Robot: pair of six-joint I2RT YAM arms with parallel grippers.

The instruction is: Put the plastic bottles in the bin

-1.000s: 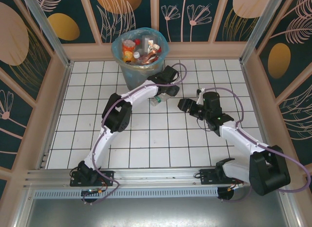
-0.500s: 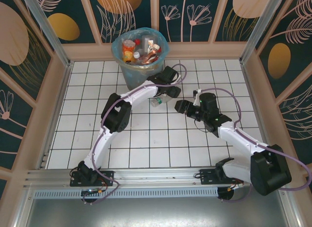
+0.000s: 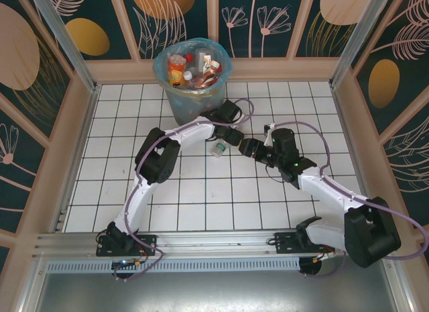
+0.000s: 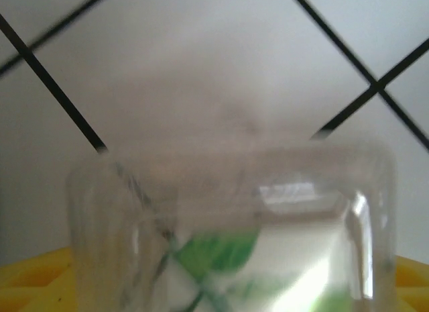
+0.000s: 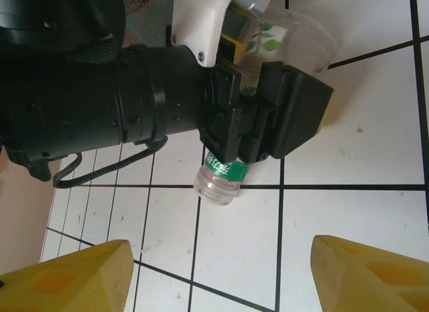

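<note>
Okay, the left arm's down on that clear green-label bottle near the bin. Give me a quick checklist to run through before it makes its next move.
1. The bottle sits between the yellow fingers of the left gripper: ok, one finger shows on each side in the left wrist view.
2. Firm grip on the bottle: cannot tell, the contact is lost in blur.
3. The right gripper is open and empty: ok.
4. Room between the arms: not ok, the right gripper hangs close beside the left gripper and the bottle.
5. The bin is upright with its mouth open: ok, just beyond the left gripper.
</note>
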